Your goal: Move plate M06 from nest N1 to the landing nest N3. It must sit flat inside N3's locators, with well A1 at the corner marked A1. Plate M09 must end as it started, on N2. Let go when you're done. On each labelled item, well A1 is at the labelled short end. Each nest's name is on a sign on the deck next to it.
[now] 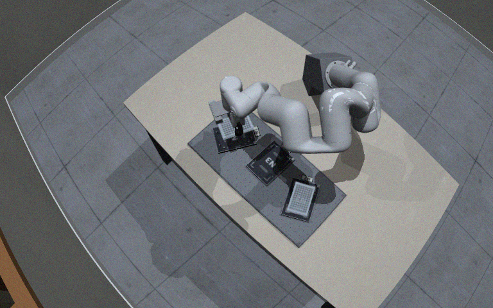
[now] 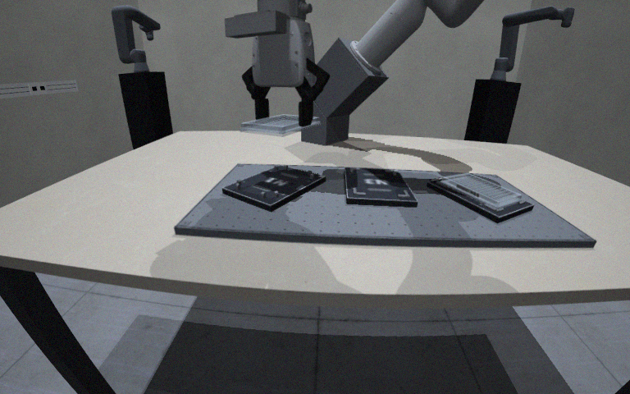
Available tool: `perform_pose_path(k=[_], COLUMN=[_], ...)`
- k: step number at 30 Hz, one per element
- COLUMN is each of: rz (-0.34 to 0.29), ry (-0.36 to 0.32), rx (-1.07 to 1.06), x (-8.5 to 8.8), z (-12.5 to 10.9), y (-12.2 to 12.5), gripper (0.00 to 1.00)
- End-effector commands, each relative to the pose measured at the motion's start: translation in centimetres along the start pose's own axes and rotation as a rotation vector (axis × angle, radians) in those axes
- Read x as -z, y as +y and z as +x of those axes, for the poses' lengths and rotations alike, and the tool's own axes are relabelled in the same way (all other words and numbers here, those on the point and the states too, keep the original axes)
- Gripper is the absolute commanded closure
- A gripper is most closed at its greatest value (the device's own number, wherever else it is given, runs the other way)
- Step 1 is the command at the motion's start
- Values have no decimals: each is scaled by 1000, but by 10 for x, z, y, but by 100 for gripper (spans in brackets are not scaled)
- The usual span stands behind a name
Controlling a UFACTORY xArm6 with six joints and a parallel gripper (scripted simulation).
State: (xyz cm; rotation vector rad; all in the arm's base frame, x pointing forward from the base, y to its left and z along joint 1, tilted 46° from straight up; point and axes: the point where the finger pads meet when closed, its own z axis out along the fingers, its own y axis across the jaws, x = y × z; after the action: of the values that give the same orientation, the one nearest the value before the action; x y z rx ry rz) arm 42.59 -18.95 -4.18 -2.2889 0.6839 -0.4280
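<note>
My gripper [image 2: 282, 113] is shut on plate M06 [image 2: 277, 124], a clear well plate, and holds it level well above the deck. From above the plate [image 1: 232, 128] hangs over nest N1 [image 1: 236, 140], partly hidden by my wrist. Nest N1 [image 2: 273, 187] stands empty at the left of the grey deck. Nest N3 [image 1: 269, 163] is the dark nest with white corner marks in the middle, also in the side view [image 2: 378, 185], and it is empty. Plate M09 [image 1: 300, 197] [image 2: 481, 191] sits on nest N2 at the right.
The grey perforated deck [image 2: 381, 216] lies on a beige table. My arm's base block [image 2: 341, 93] stands behind the deck. Two black posts with camera arms [image 2: 143, 104] [image 2: 492, 109] stand at the table's far corners.
</note>
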Motion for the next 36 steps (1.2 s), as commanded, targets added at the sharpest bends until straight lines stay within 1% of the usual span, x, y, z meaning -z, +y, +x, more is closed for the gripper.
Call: perform_pose_path(k=[1, 10, 12, 14, 29, 31, 36], rz=[-1, -2, -2, -2, -2, -2, -2], ry=[7, 7, 7, 7, 6, 6, 6], rx=[132, 410, 410, 410, 410, 410, 410], x=[1, 1, 1, 1, 0, 0, 0], z=[-9, -32, -37, -37, -75, -75, -88], y=[-17, -56, -64, -64, -129, -129, -151], gripper=[100, 100, 100, 100, 100, 100, 100])
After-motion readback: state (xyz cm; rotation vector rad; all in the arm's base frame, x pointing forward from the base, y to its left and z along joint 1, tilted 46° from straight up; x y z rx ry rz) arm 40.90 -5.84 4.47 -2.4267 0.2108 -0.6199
